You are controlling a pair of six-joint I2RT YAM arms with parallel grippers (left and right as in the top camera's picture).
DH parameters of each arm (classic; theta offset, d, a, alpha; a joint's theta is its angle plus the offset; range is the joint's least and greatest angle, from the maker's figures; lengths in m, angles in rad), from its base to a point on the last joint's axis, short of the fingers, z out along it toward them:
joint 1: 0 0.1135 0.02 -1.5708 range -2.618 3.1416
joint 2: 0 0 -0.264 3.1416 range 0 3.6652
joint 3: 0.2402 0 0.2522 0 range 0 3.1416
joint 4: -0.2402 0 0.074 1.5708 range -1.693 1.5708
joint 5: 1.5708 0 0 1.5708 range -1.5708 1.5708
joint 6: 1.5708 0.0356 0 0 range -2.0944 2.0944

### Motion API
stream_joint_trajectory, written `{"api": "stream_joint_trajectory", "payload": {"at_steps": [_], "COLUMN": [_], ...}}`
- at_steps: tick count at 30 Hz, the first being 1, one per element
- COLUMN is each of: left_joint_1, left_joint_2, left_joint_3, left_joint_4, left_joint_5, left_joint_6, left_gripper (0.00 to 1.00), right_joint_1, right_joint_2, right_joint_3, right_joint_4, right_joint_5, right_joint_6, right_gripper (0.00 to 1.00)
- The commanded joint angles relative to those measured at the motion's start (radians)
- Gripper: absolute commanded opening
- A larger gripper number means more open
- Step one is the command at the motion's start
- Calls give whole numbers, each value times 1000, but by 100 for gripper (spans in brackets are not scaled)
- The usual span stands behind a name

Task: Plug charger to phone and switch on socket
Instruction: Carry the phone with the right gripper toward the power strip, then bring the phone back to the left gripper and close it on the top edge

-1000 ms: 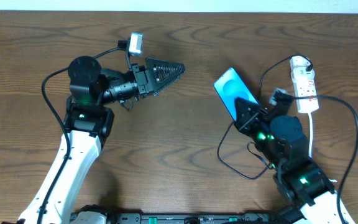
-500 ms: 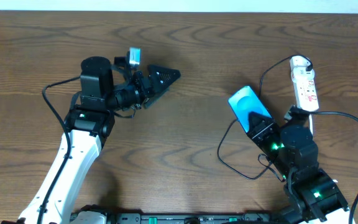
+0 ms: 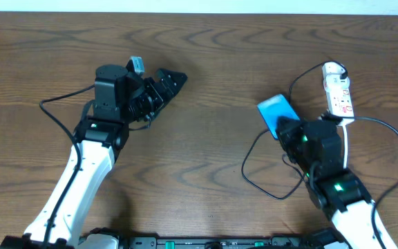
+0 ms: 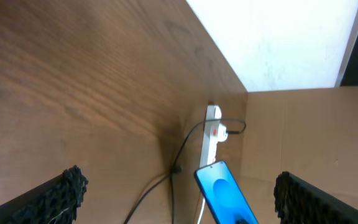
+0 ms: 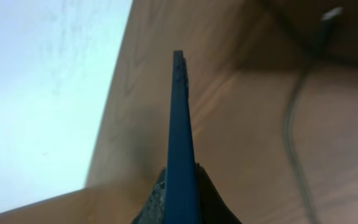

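Observation:
My right gripper (image 3: 289, 127) is shut on the phone (image 3: 276, 111), a slim blue-screened slab held tilted up off the table. In the right wrist view the phone (image 5: 180, 130) shows edge-on between the fingers (image 5: 180, 198). The left wrist view shows its blue screen (image 4: 224, 193). The charger, a thin black cable (image 3: 253, 173), loops on the table left of my right arm; its plug tip (image 5: 331, 14) lies free. The white socket strip (image 3: 338, 93) lies at the far right, also in the left wrist view (image 4: 211, 130). My left gripper (image 3: 170, 82) is open and empty, raised at upper left.
A white cord (image 3: 346, 144) runs from the socket toward the front right. A black cable arcs from the strip's far end (image 3: 302, 75). The table's back edge meets a white wall (image 4: 278, 37).
My right gripper has carried the phone to the right and tipped it up steeper. My left arm has swung back to the left and turned.

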Motion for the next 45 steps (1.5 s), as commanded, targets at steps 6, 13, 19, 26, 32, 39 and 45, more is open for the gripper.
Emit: {"api": "stream_joint_trajectory", "payload": {"at_steps": [6,13,19,26,32,39,45], "left_joint_1": [-10,-34,-34,-46,-98,-154,-187], "left_joint_2": [110,189,194,194,194,194,194], "left_joint_3": [5,5,5,5,5,5,5], "left_joint_4": [94,240,240,240,240,240,240], "left_joint_5": [43,126,143,172,183,166,129], "left_joint_6": [-157,-299,-383,-505,-634,-684,-682], "left_gripper": [98,98,98,98,98,86,81], "right_joint_1": [-13,-24,-28,-18,16,54,54], "right_joint_2": [167,179,179,180,219,293,302], "right_joint_3": [13,13,13,13,13,13,13], "right_joint_4": [208,242,295,411,460,506,508], "right_joint_5": [-256,-285,-248,-272,-267,-292,-401], "right_joint_6": [65,64,64,64,64,171,332], "right_gripper": [1,1,1,0,1,1,1]}}
